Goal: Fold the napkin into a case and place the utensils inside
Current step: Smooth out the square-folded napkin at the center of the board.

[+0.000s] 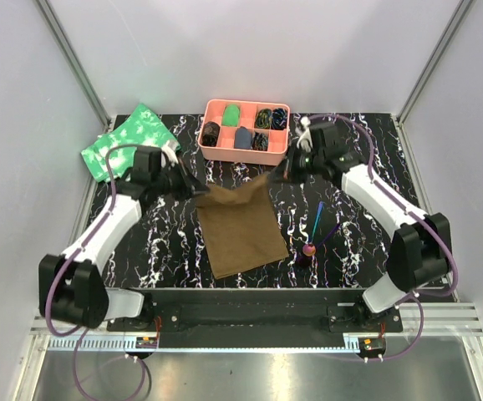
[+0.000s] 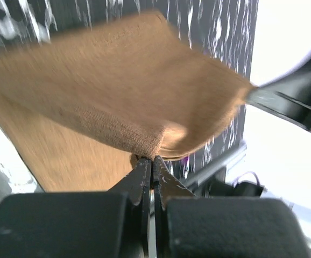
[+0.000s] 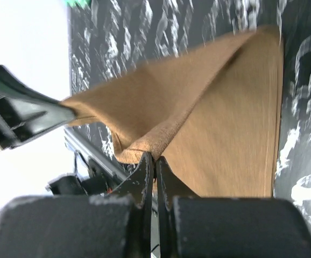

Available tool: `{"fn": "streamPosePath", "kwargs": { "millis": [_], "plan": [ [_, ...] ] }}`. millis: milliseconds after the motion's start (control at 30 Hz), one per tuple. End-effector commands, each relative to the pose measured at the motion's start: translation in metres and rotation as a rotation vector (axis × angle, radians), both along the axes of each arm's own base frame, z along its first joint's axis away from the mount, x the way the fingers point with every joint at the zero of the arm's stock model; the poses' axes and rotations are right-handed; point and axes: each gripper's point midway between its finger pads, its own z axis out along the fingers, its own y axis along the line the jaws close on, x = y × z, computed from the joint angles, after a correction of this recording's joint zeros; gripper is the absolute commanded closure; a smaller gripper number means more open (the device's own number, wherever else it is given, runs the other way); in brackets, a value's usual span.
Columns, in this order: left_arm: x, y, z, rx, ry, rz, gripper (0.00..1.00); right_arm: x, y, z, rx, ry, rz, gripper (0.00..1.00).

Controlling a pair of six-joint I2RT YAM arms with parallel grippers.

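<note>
You're clamping the left gripper [image 1: 193,189] and right gripper [image 1: 282,175] on the far corners of the plain brown cloth napkin [image 1: 243,230]; it's sagging, soft and light.

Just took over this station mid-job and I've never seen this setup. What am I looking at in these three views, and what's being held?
Two robot arms are bolted at the near edge of the table. The overhead view looks down from behind them; the other two come from a camera on each wrist, looking along its fingers. The left gripper and right gripper are each shut on a far corner of the brown napkin, holding that edge up off the surface. Also there: a pink tray of small items, a green cloth, and the utensils right of the napkin.
</note>
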Motion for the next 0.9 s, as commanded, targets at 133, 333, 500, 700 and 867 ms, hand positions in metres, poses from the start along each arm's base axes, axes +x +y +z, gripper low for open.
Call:
{"fn": "streamPosePath", "kwargs": {
  "millis": [133, 333, 500, 700, 867],
  "plan": [
    [0.082, 0.004, 0.036, 0.012, -0.077, -0.008, 1.0, 0.062, -0.006, 0.033, -0.041, -0.056, -0.013, 1.0],
    [0.114, 0.002, 0.069, -0.014, -0.143, 0.003, 1.0, 0.076, -0.006, 0.055, -0.04, -0.09, -0.015, 1.0],
    [0.131, 0.005, 0.1, -0.032, -0.197, 0.012, 1.0, 0.081, -0.01, 0.063, -0.045, -0.097, -0.018, 1.0],
    [0.137, 0.006, 0.1, -0.037, -0.178, -0.003, 1.0, 0.08, -0.014, 0.07, -0.045, -0.106, -0.017, 1.0],
    [0.122, 0.005, 0.087, -0.044, -0.146, -0.025, 1.0, 0.066, -0.021, 0.071, -0.053, -0.108, -0.007, 1.0]
  ]
}}
